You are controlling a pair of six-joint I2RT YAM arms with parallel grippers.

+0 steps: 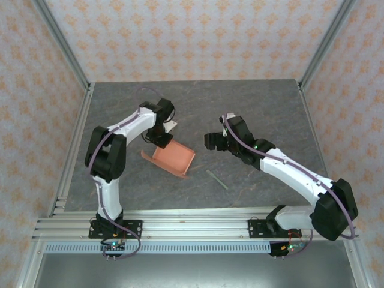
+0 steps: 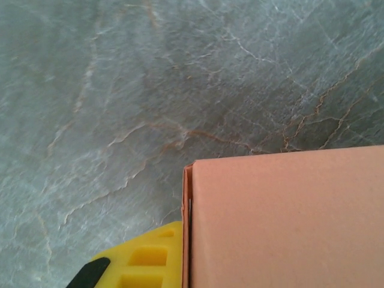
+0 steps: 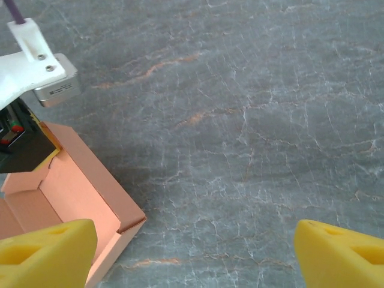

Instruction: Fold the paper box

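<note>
While the left arm bends in over the grey marbled bench (image 1: pixel 264 102), the left pincer (image 1: pixel 159 138) is clamped on the far left wall of the paper box (image 1: pixel 174 158). The box is a salmon-orange open tray resting on the bench just left of centre. A loose flap (image 1: pixel 144 157) juts from its left end.

From the left wrist, one yellow finger (image 2: pixel 147 263) lies flat against the outside of the card wall. The other finger is hidden behind the paper box (image 2: pixel 288 222), whose upright edge shows a doubled layer.

The right wrist camera looks into the paper box (image 3: pixel 72 192) from its right side, with the inner walls and a folded corner in sight. The dark body of the left pincer (image 3: pixel 27 144) sits on the far wall.

Right of the box, the right pincer (image 1: pixel 210 141) hovers close to the box's right end without touching it. Its yellow fingers are spread wide over bare stone in the right wrist view (image 3: pixel 195 231), and it grips nothing.

Just below it in the overhead view, a thin greenish stick (image 1: pixel 217 179) lies flat on the bench, near the box's right corner but apart from it.
</note>
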